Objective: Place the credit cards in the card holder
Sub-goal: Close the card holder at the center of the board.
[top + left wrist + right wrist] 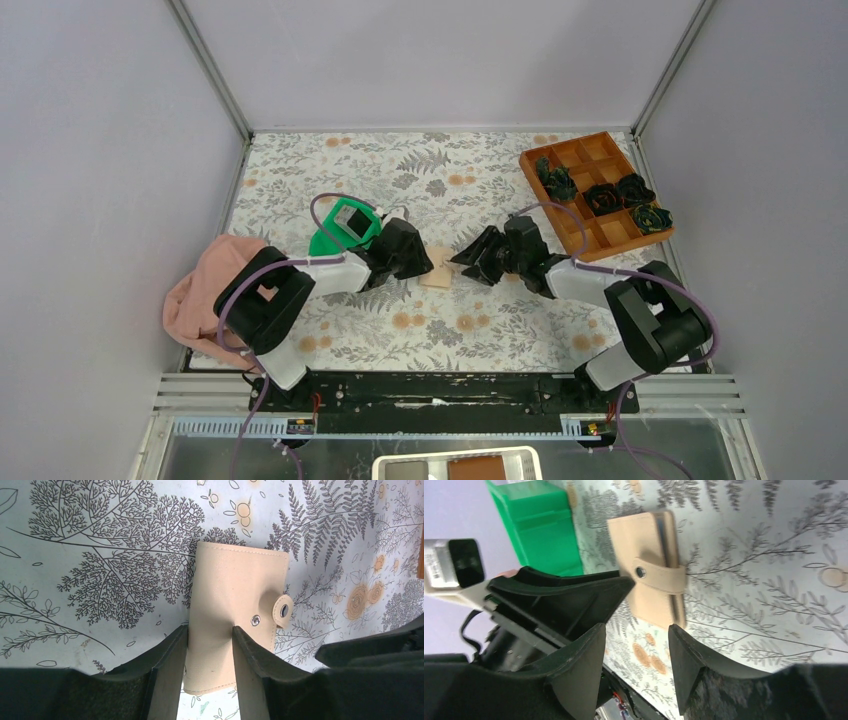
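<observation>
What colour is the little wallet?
The card holder is pale tan, clearest in the left wrist view.

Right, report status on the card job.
Left gripper open over the tan leather-like folding card holder. Right gripper open, just short of it. Holder folded, flat on the floral table cover. Dark edge of the cards in sight between its covers.

No text, label, brand or number can be read in any view. Faint marks on the grey camera block [444,570], at the left edge of the right wrist view, are too blurred to make out.
</observation>
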